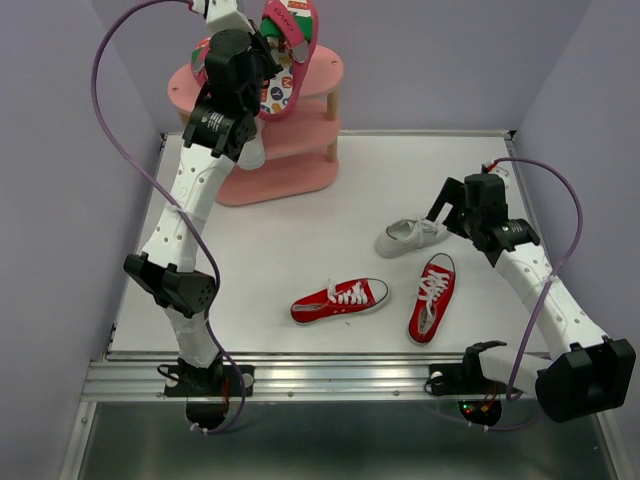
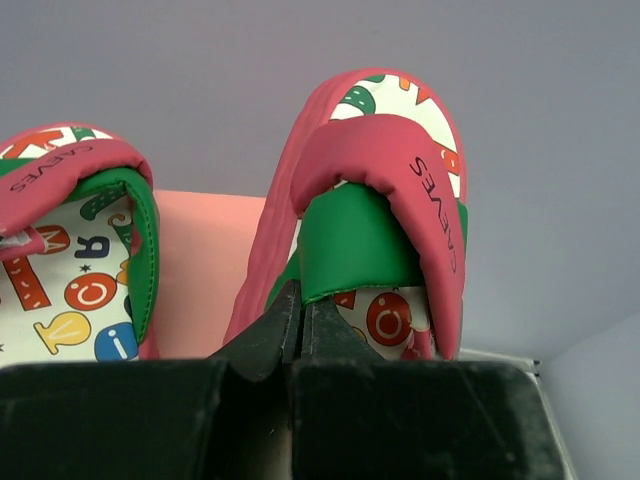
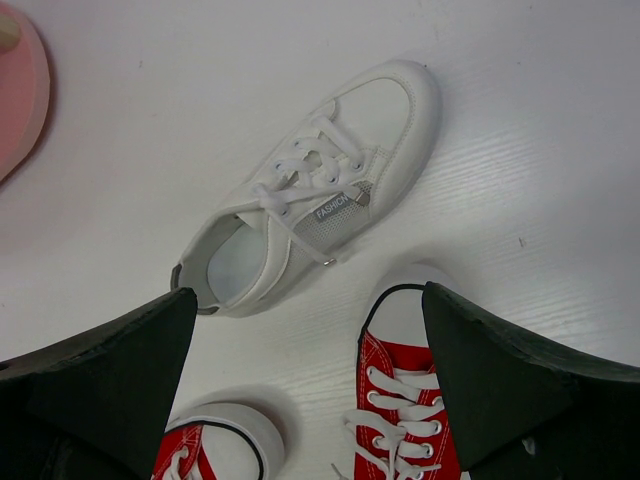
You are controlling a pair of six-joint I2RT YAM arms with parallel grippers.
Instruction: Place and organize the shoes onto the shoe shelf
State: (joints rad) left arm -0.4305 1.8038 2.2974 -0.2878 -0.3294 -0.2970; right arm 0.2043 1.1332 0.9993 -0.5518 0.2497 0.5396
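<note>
The left gripper (image 2: 300, 310) pinches the flip-flop (image 2: 385, 160) strap, length running up the frame; right gripper (image 3: 310, 300) spread above white sneaker (image 3: 320, 185), toe upper right

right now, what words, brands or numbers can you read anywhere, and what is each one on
"CAEVES": red strap of the held flip-flop.
"CAEVES": strap of the other flip-flop.
"R", "O", "i": letters printed on that other flip-flop's insole.
"FASHION": side tag of the white sneaker.
No numbers; nothing legible on the red sneakers.
</note>
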